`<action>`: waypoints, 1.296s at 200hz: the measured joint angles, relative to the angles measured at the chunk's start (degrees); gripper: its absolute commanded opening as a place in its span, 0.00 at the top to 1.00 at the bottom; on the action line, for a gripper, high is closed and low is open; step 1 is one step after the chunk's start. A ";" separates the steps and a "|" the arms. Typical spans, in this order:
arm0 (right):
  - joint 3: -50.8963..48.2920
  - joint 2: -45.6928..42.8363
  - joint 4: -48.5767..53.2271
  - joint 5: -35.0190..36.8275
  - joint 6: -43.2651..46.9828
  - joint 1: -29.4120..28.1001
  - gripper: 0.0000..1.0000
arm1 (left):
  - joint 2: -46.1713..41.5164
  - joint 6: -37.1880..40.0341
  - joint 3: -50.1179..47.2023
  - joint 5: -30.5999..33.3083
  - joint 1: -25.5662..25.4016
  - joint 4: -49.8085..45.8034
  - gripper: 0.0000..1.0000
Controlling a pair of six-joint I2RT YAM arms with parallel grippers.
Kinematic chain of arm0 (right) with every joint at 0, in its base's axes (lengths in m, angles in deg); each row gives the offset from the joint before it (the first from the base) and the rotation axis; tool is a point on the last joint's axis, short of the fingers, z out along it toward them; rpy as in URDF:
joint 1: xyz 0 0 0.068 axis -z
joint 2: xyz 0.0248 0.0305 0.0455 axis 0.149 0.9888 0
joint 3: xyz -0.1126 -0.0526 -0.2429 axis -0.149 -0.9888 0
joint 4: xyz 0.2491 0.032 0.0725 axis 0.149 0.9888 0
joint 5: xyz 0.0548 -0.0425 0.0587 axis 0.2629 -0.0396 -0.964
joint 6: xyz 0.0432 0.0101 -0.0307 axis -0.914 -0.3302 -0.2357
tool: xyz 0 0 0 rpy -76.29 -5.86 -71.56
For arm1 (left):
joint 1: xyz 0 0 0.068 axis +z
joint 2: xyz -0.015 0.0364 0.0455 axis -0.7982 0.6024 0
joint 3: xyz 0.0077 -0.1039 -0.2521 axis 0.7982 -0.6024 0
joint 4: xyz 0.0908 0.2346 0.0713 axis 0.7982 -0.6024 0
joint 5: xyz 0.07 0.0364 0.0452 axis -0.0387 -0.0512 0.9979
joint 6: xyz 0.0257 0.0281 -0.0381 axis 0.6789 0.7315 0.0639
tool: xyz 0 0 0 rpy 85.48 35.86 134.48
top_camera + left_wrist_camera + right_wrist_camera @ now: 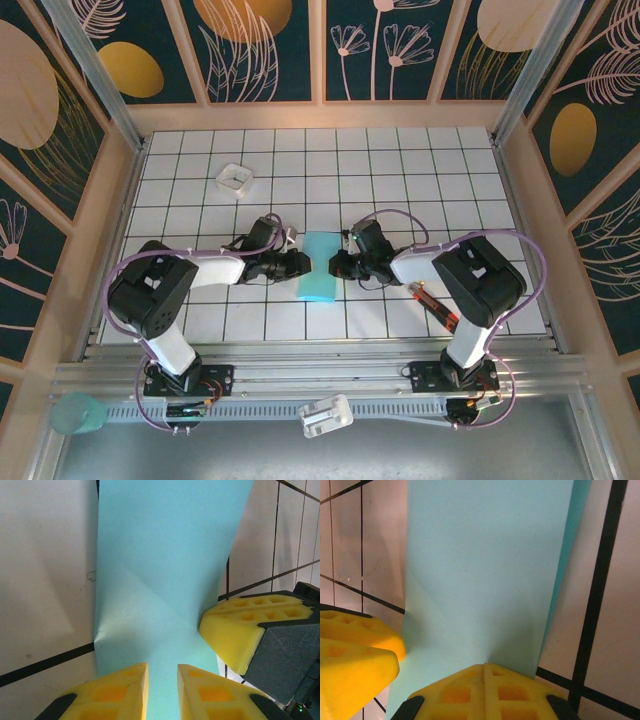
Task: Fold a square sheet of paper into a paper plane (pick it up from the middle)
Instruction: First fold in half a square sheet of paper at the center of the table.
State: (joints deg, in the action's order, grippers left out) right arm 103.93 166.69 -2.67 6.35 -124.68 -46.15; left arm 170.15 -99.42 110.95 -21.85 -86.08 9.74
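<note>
Top external: the paper point(320, 250), folded narrow, was seen right of the tray point(222, 180) and nearer. It was clamped by the right gripper point(484, 667); fingers of the left gripper point(162, 667) were set slightly apart. Most folding was judged undone.

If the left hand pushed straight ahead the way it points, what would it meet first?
The turquoise paper, right at the fingertips of the left hand; just beyond it, probably the right hand, which pinches the paper's other side.
</note>
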 measured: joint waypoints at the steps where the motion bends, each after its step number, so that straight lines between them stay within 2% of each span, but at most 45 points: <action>1: 0.00 0.00 0.00 0.00 0.00 0.00 1.00 | 0.00 0.00 0.00 0.00 0.00 0.00 0.78; 123: -0.09 0.00 -0.11 0.00 0.00 0.00 1.00 | 0.00 0.74 -1.88 0.22 0.22 -0.79 0.82; 198: 0.09 -0.42 0.50 0.02 0.31 0.00 1.00 | 0.13 5.01 -0.87 1.14 0.22 -3.74 0.86; 259: 2.01 -2.75 7.08 -1.14 3.85 1.18 0.85 | 0.83 7.41 -0.87 -0.37 0.90 -3.63 0.96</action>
State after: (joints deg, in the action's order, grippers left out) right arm 105.94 163.93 4.41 5.22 -120.84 -44.97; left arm 170.98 -92.01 110.08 -22.22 -85.18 6.11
